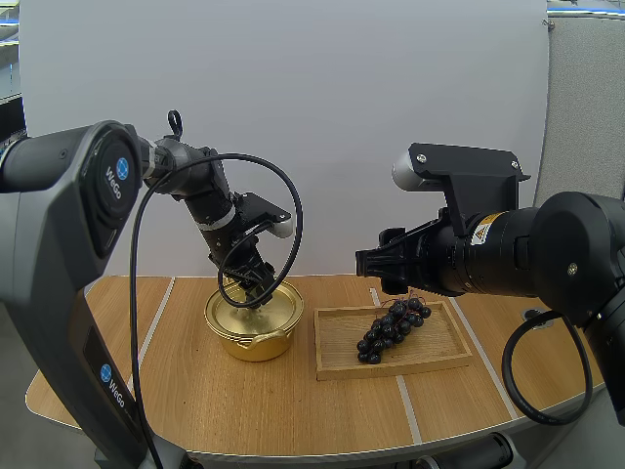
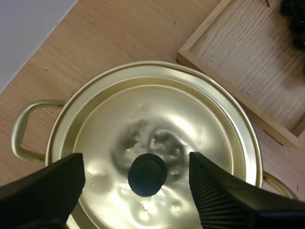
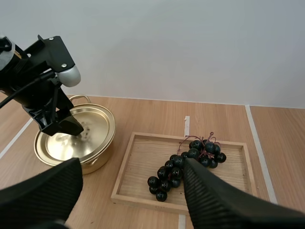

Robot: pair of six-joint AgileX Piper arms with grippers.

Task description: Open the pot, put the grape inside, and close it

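Observation:
A gold pot stands on the table with its lid on. My left gripper hangs just over the lid, open, its fingers on either side of the black knob without touching it. A bunch of dark grapes lies in the wooden tray to the right of the pot. My right gripper hovers open high up, short of the tray's near side, with the grapes well below and ahead of its fingers. The pot and my left gripper lie beyond it.
The tray's rim sits close beside the pot, with a narrow strip of bare wood between them. The pot's side handle sticks out away from the tray. White tape lines cross the tabletop. A white wall stands behind.

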